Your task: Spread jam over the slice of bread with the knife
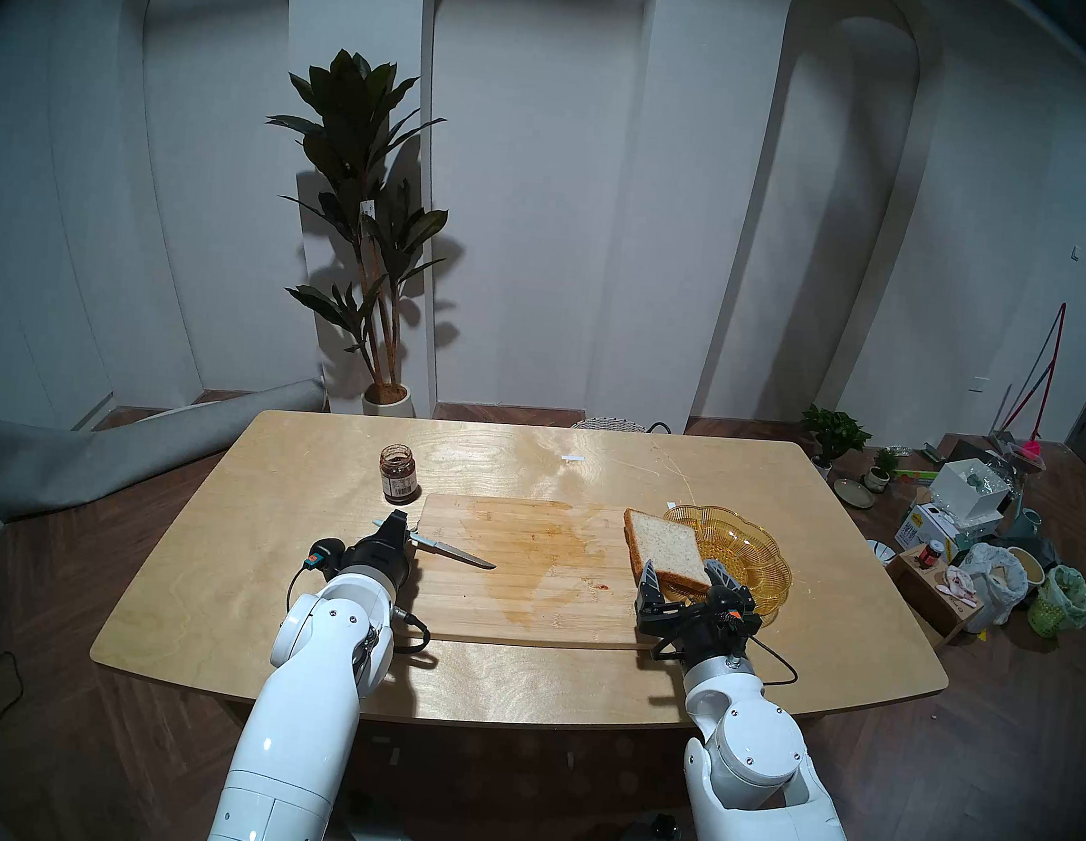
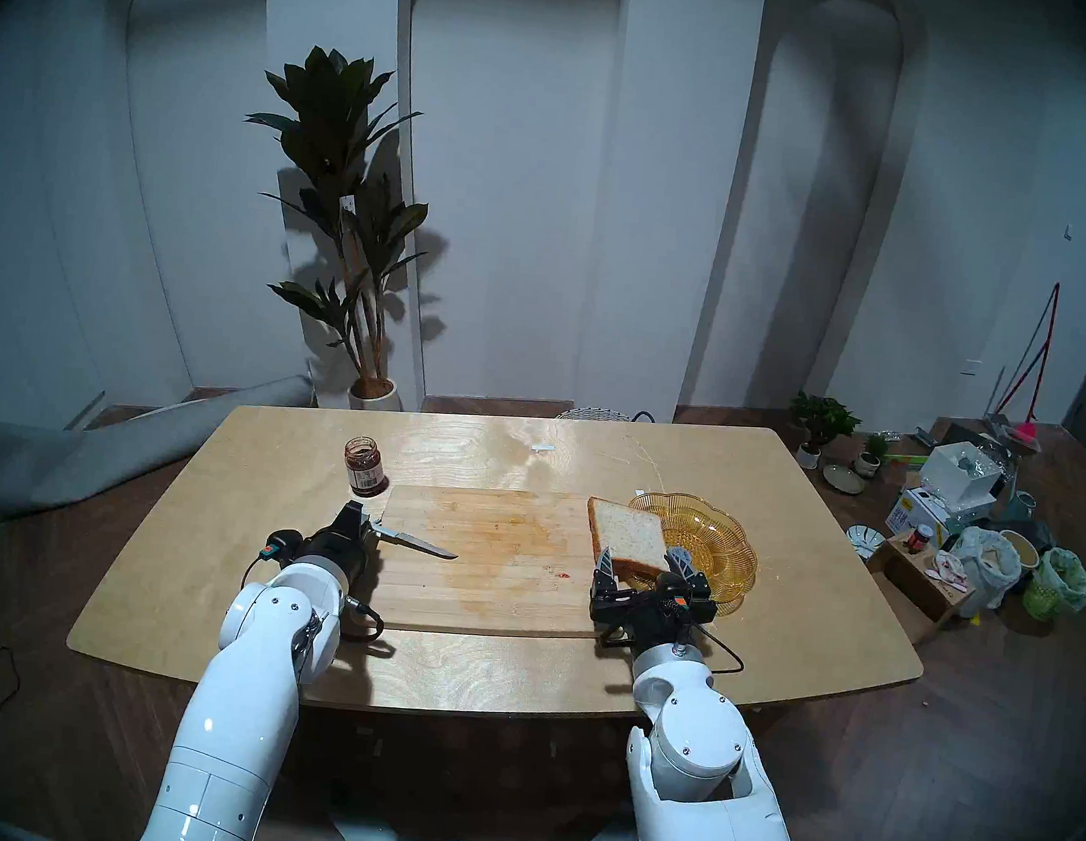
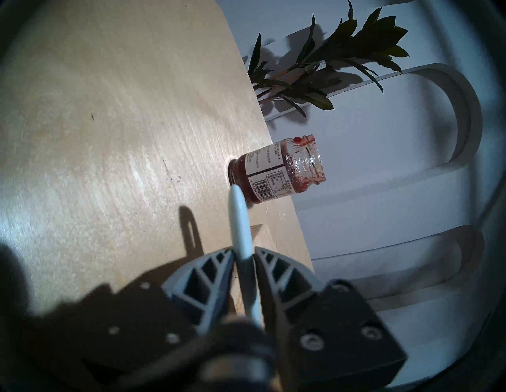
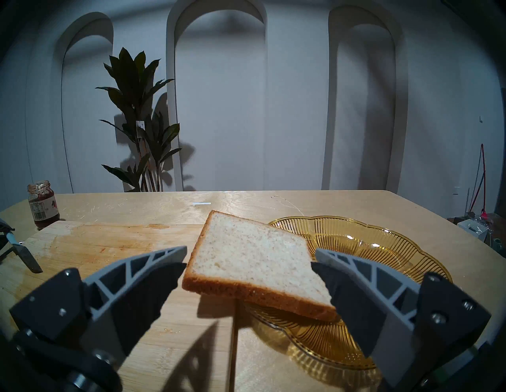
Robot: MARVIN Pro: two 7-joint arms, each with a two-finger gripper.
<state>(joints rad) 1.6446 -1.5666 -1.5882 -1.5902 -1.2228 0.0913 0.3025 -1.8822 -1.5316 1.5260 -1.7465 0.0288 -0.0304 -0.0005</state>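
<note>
The knife has a pale grey-blue handle and a silver-grey blade. My left gripper is shut on the handle at the cutting board's left edge, and the blade points right over the board. The open jam jar stands just beyond it, with red jam inside and on its rim. The slice of bread lies tilted on the left rim of the amber glass dish and overhangs the board. My right gripper is open, with one finger at each near corner of the bread.
The wooden cutting board lies mid-table, stained and with a small red smear. The table has rounded edges. Boxes, bags and small pots sit on the floor at the right. A tall plant stands behind.
</note>
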